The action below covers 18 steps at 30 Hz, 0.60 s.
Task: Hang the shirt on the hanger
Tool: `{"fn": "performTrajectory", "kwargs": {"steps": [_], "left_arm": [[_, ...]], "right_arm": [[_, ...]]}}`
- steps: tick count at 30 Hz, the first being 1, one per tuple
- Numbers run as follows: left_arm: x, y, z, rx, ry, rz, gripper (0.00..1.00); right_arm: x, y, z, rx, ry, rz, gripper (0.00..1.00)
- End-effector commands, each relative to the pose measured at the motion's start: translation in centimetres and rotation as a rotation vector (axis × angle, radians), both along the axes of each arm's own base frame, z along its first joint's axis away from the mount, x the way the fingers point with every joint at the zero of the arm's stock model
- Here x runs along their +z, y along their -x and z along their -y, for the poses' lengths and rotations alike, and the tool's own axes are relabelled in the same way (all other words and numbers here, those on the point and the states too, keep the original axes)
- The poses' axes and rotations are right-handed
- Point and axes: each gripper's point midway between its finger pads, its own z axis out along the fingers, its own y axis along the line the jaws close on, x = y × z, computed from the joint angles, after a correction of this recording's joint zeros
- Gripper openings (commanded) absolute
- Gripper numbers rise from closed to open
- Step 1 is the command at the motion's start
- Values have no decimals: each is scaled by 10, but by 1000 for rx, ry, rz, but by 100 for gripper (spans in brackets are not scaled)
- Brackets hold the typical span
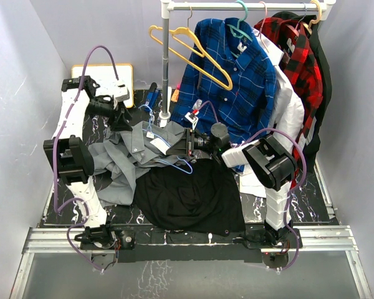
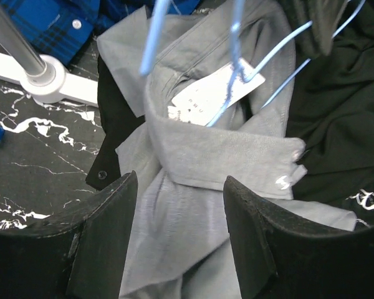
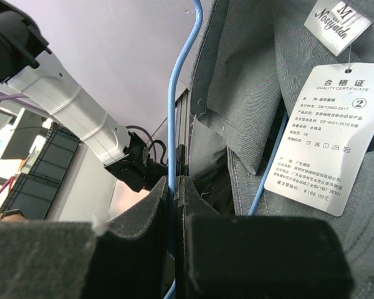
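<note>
The grey shirt (image 1: 121, 159) lies crumpled on the table's left half, its collar and white paper tags (image 2: 210, 93) facing up. The light-blue wire hanger (image 1: 174, 163) rests across the shirt's collar area; its wires cross the left wrist view (image 2: 234, 37). My right gripper (image 1: 186, 143) is shut on the hanger's wire (image 3: 172, 112), beside the shirt's collar (image 3: 249, 81). My left gripper (image 1: 121, 118) is open, its jaws standing wide just above the shirt (image 2: 193, 205) below the collar, holding nothing.
A black cloth (image 1: 187, 193) lies at front centre, partly under the shirt. A garment rack's pole (image 1: 166, 62) and white base (image 2: 56, 84) stand behind, with a blue plaid shirt (image 1: 230, 75), red plaid shirt, yellow hangers (image 1: 193, 53) and teal hanger (image 1: 240, 25).
</note>
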Motion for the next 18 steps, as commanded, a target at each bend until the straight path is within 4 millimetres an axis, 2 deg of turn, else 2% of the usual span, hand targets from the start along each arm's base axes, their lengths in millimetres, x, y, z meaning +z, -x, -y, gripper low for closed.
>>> {"fn": "performTrajectory", "kwargs": {"steps": [1,4,12,18], "left_arm": [[-9,-16,1,-67,-6,71,56],[-17,-20,2,-84,-14,70,56],[-54,-15,12,-164,-119,3,56],[-61,-9,18,-188,-124,-18,52]], "right_arm": [[27,-4,0,17,-65,114,0],[27,-5,-1,22,-64,116,0],[20,-11,-2,28,-53,114,0],[19,-12,-3,28,-55,117,0]]}}
